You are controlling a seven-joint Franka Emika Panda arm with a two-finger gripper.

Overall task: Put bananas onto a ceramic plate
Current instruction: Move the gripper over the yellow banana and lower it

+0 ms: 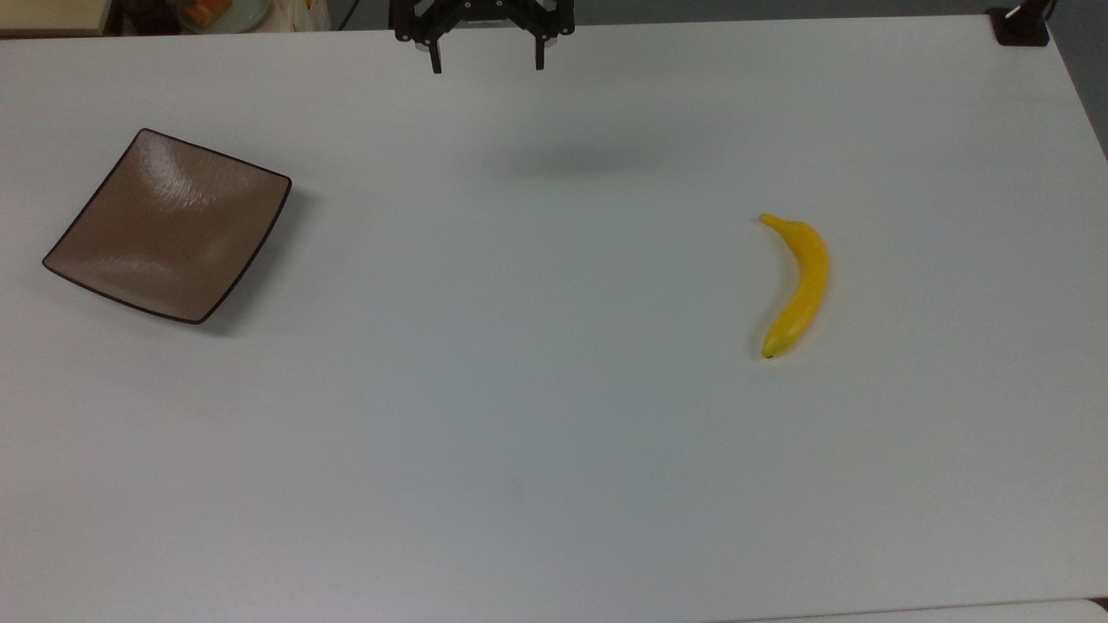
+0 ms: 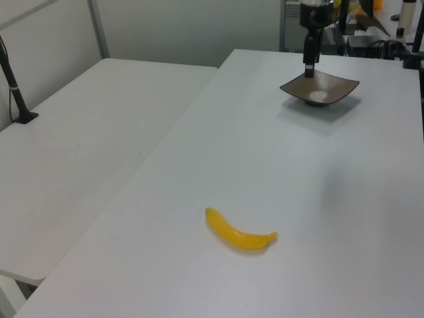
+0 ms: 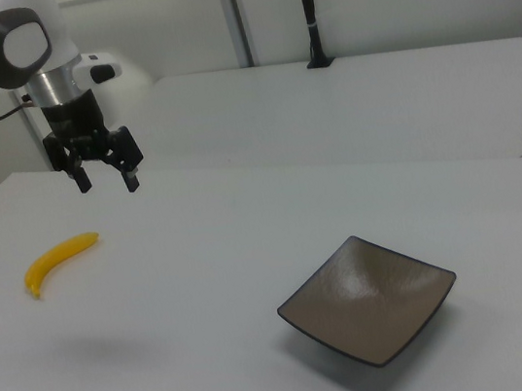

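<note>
Handling looks simple: the banana seems light, fairly stiff along its length but smooth-skinned and curved, so it may roll or slip if pinched near either tapered end. It lies alone on the white table, right of centre in the top view, stem toward the upper edge of the frame and the greenish tip toward the lower edge; in the left view it sits low in the middle of the frame, and in the right view at mid-left. The square brown ceramic plate rests bare at the left of the top view, well apart from the fruit. The gripper hangs above the table at the top centre of the top view, its two fingers spread apart and holding nothing, near neither object. The likeliest secure hold is across the thick middle of the banana, jaws closing on its two curved flanks, with gentle force so the skin is not bruised.
</note>
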